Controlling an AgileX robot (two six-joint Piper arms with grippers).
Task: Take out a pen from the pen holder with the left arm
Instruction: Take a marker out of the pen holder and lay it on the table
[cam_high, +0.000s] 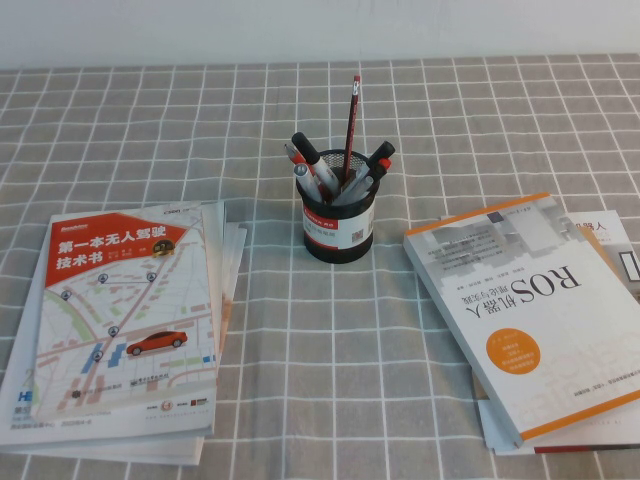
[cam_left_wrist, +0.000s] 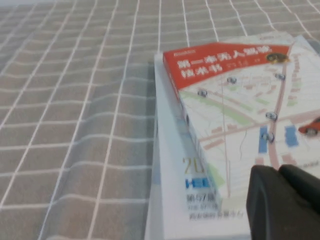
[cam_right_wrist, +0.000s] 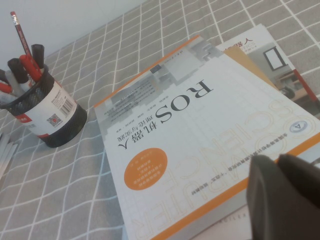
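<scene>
A tabletop (cam_high: 300, 420) under grey cloth with a white grid fills the high view; on the robot's right lies a thick, glossy white book with orange edging (cam_high: 520, 300), on top of other books; on the left, a flat book with a red banner and a street map cover (cam_high: 125, 310) tops a fanned stack of thin booklets; between them, farther back, stands a round black mesh pen holder (cam_high: 338, 225), upright, packed with black-capped markers and red-tipped pens; a slim red pencil (cam_high: 352, 125) rises tallest. The high and right wrist views show the barcode label wrapping the holder. Each pincer appears only in its own wrist view: the left pincer (cam_left_wrist: 280, 172), dark and rounded, is closed and empty above the map book; the right pincer (cam_right_wrist: 277, 162), tips together, hangs over the white book.
</scene>
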